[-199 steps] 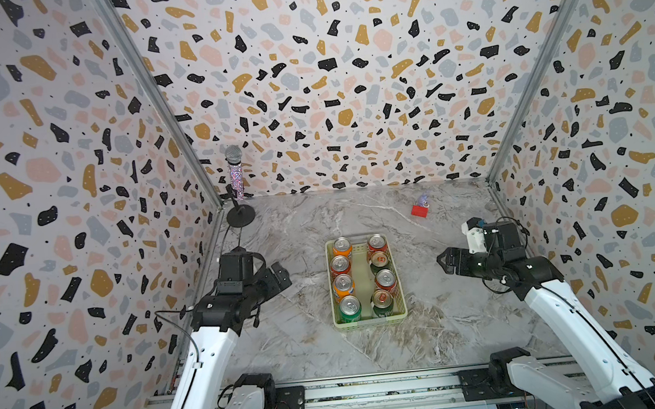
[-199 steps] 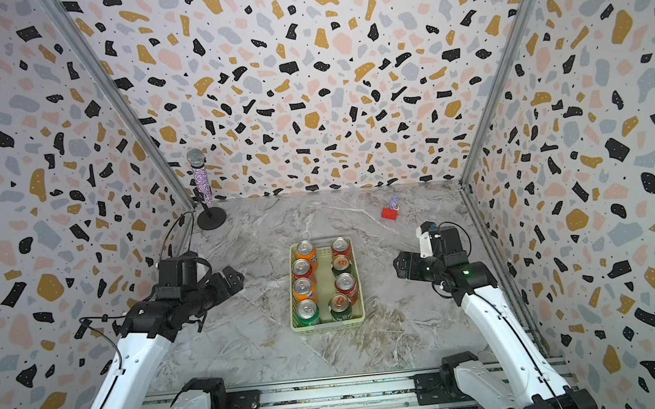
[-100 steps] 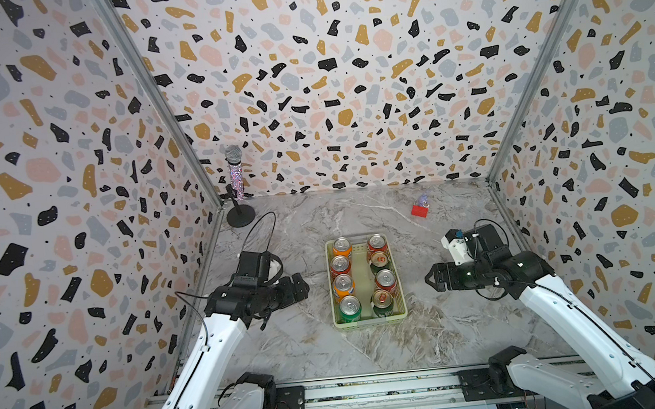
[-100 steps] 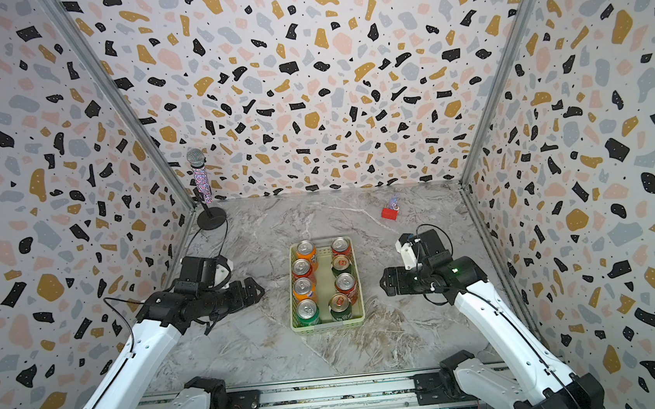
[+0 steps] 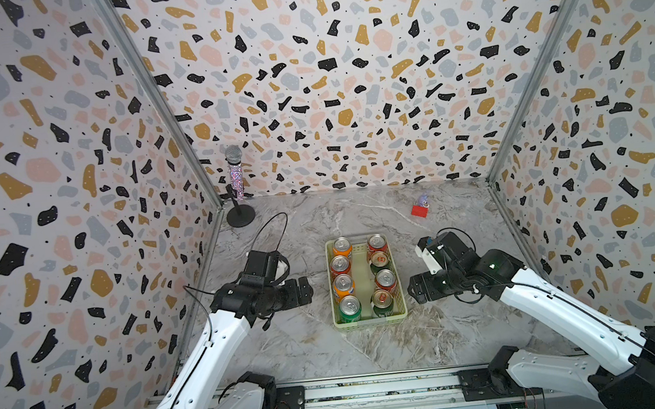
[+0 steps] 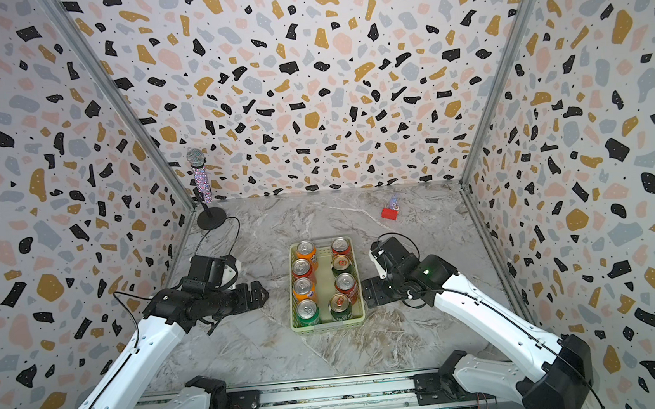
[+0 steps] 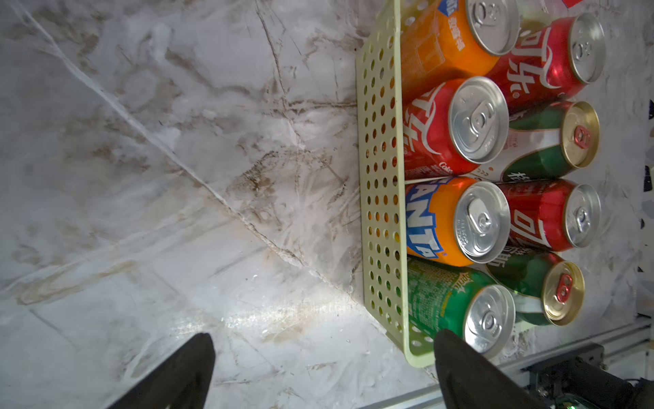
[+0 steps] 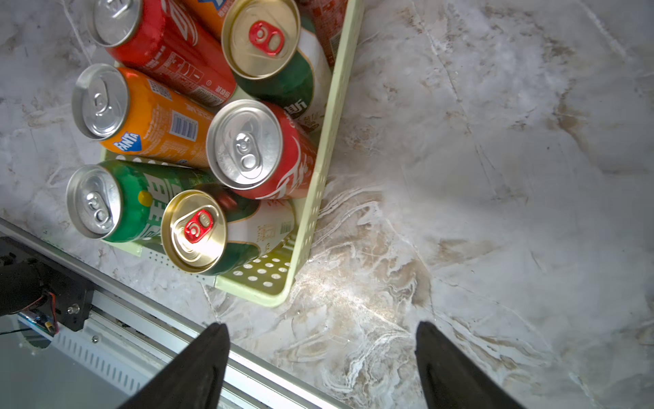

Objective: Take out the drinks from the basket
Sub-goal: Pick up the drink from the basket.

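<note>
Nothing is out yet: all eight drinks [image 5: 343,284] stand in the basket [image 5: 370,322], lower centre in both top views, with the left gripper [image 5: 307,290] and right gripper [image 5: 416,290] flanking it, jaws apart and empty.

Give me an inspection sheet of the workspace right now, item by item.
Surface: marble-look tabletop, brownish marks, no spill seen.
Job's things: eight drinks upright in the basket, two rows of four; none out yet.
Clutter: microphone on a stand in a back corner; red block near the back wall.
Grippers: left gripper and right gripper open, empty, flanking the basket.
Cables: black cable loops above both wrists, clear of the cans.
Surroundings: terrazzo-print walls on three sides; metal rail in front.
</note>
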Motion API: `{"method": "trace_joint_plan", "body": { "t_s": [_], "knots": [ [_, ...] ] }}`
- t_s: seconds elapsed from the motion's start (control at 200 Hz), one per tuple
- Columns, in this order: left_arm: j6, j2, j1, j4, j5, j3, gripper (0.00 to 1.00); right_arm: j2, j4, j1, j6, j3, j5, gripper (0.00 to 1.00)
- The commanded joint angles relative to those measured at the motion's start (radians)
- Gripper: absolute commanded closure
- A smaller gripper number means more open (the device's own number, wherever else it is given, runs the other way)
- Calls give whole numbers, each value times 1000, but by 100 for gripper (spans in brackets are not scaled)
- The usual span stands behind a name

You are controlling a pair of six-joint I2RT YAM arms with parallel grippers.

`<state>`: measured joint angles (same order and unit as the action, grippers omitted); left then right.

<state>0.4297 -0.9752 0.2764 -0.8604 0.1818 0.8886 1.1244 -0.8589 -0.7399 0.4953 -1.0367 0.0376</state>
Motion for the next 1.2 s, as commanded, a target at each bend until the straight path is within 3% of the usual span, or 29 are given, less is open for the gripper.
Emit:
{"method": "trace_joint_plan", "body": {
  "t_s": [0.0, 0.17, 0.46, 0.696, 1.196],
  "knots": [
    [-17, 27, 2, 5, -61, 12, 0, 20, 40, -56, 44, -48, -79, 11],
    [-16, 16, 3, 18, -93, 12, 0, 94, 73, -131, 60, -81, -112, 0],
    [-15, 18, 1, 18, -90, 10, 0, 194, 95, -189, 94, -114, -134, 0],
    [-19, 19, 3, 24, -66, 7, 0, 262, 119, -220, 117, -137, -160, 8],
    [-19, 27, 3, 33, -41, 3, 0, 381, 111, -266, 157, -174, -191, 14]
  ]
}}
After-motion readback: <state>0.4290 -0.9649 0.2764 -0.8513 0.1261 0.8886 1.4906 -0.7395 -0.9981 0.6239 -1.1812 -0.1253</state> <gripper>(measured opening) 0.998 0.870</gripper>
